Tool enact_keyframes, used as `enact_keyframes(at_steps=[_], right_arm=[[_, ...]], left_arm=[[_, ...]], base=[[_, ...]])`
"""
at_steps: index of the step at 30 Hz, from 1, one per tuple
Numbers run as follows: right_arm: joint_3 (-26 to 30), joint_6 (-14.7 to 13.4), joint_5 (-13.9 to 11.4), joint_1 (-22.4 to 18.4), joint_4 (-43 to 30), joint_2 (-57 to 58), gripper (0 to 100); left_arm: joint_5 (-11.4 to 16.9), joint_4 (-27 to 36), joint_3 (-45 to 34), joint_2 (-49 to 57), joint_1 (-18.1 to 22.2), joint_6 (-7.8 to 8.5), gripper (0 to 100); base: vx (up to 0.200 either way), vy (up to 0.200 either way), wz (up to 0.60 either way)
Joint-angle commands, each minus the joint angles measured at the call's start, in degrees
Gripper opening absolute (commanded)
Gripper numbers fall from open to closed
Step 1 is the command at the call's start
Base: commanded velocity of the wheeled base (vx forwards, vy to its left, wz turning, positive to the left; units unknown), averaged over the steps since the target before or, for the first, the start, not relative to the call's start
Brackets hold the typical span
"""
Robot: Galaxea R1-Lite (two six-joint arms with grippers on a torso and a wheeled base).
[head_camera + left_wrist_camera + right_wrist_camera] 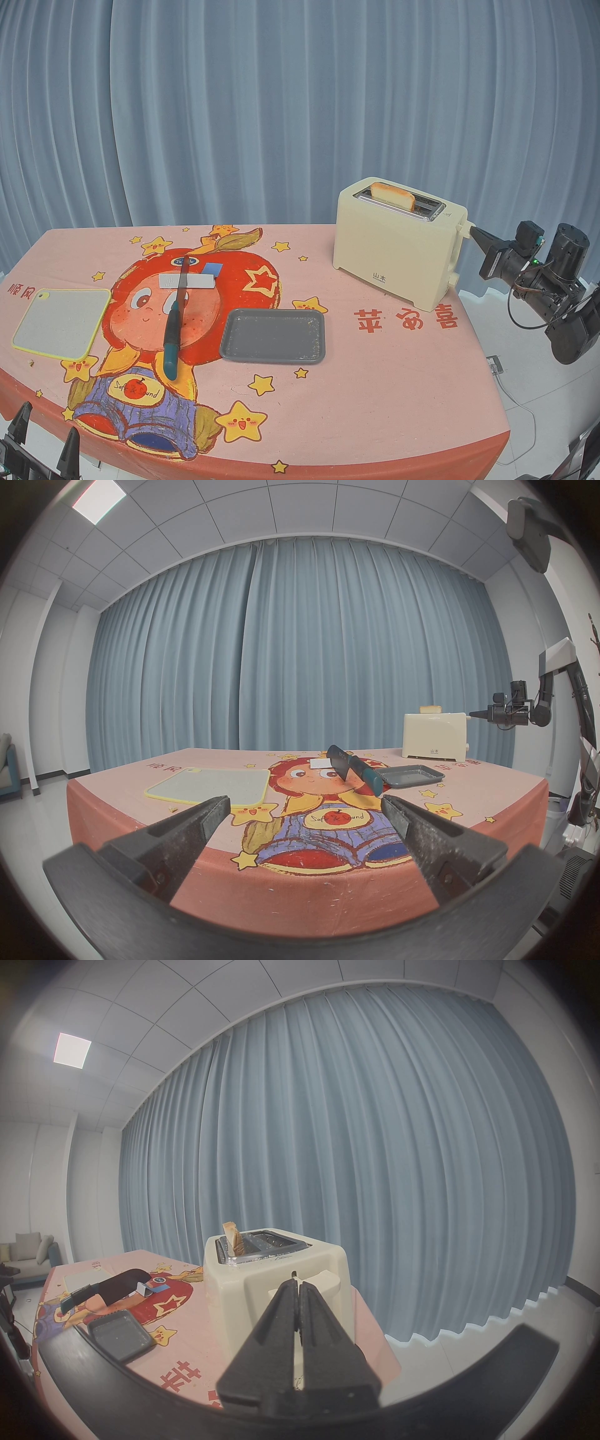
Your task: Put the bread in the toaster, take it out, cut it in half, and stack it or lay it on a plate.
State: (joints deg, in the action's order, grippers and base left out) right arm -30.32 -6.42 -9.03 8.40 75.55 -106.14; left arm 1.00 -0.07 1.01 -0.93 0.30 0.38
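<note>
Toaster (400, 250) at far right of my table (375, 387), bread (392, 195) standing in slot on top. Tray (273, 335) mid-table, left of toaster (nearer me). Knife (174, 325) just left of tray. Cutting board (61, 322) far left. My right gripper (478, 234) at toaster's right end.

head camera looks down; wrist cameras, low, share the toaster (395, 245).

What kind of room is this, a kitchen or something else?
Probably a staged test room, not a real kitchen: a toaster and cutting board sit on a cartoon tablecloth, with a full-height curtain behind and office-style ceiling panels overhead.
</note>
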Motion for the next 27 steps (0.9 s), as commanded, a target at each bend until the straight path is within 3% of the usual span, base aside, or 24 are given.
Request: enact_keyframes(at_steps=[1, 27], right_arm=[[0.1, 0.0, 0.0, 0.0, 0.0, -0.2, 0], [1.0, 0.4, 0.0, 0.0, 0.0, -1.8, 0]], left_arm=[[0.0, 0.0, -1.0, 0.8, 0.0, -0.03, 100], [0.0, 0.0, -1.0, 0.8, 0.0, -0.03, 100]], base=[[0.000, 0.000, 0.00], [0.000, 0.000, 0.00]])
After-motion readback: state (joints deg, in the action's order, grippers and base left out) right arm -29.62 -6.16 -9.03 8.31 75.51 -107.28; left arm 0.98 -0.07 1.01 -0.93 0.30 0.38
